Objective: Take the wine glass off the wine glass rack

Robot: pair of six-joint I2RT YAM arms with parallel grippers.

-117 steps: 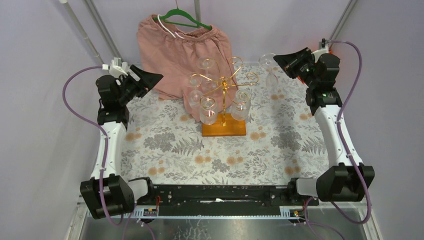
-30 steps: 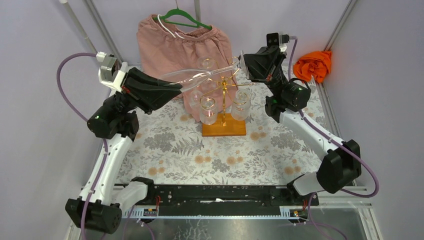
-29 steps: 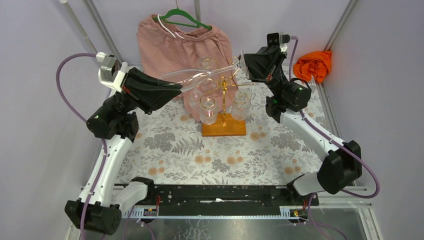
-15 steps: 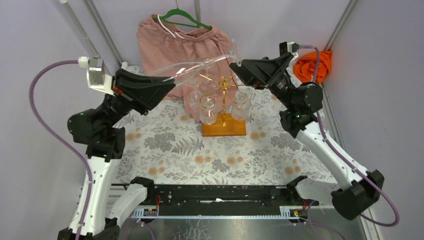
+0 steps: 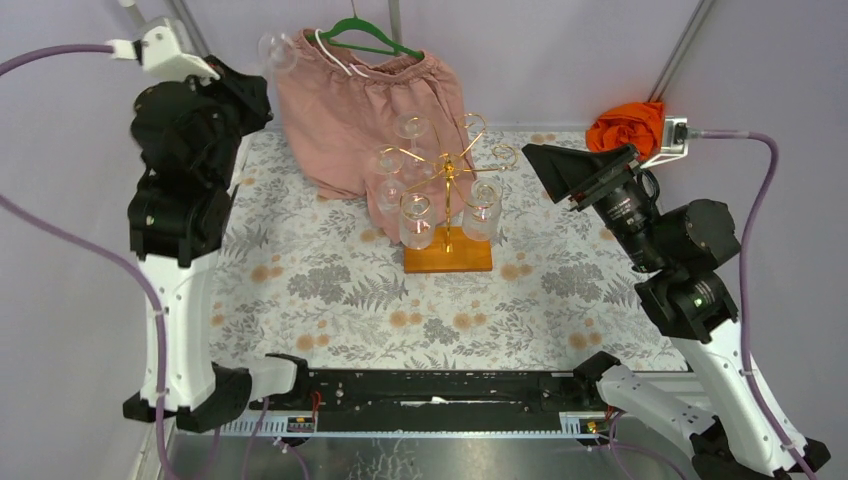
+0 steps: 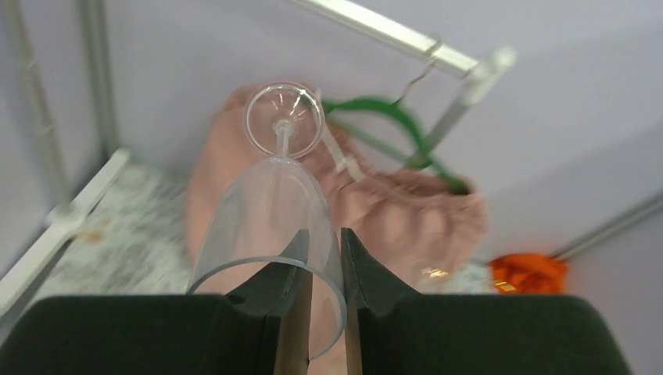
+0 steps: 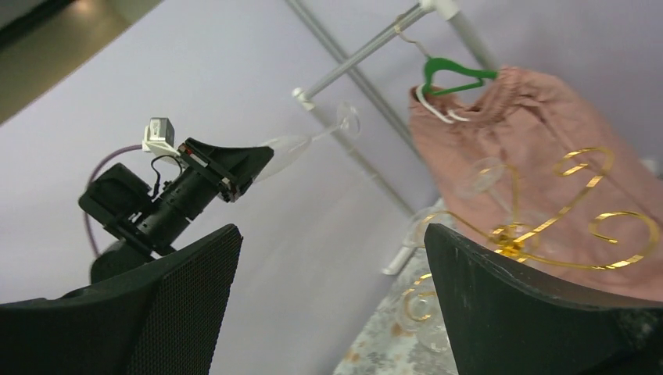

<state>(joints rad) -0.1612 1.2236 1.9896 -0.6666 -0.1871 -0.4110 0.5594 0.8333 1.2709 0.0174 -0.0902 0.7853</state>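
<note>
A clear wine glass (image 6: pixel 274 195) is held by its bowl rim: one finger of my left gripper (image 6: pixel 324 238) is inside the bowl and the other outside, shut on the wall. Its stem and foot (image 5: pixel 277 50) point up and away, high at the back left, well clear of the wine glass rack (image 5: pixel 448 175). The gold rack stands on its orange-brown base (image 5: pixel 448 252) with several glasses hanging from it. My right gripper (image 5: pixel 545 170) hangs open and empty to the right of the rack. The right wrist view shows the left gripper (image 7: pixel 227 168) with the wine glass (image 7: pixel 309 141).
Pink shorts (image 5: pixel 365 100) on a green hanger (image 5: pixel 372 42) hang behind the rack. An orange cloth (image 5: pixel 625 125) lies at the back right corner. Metal frame poles (image 7: pixel 367 86) run up the back wall. A floral cloth (image 5: pixel 330 290) covers the table.
My right gripper opened, let go of the glass's foot and pulled back to the right. My left arm swung the glass up and to the back left, away from the rack.
</note>
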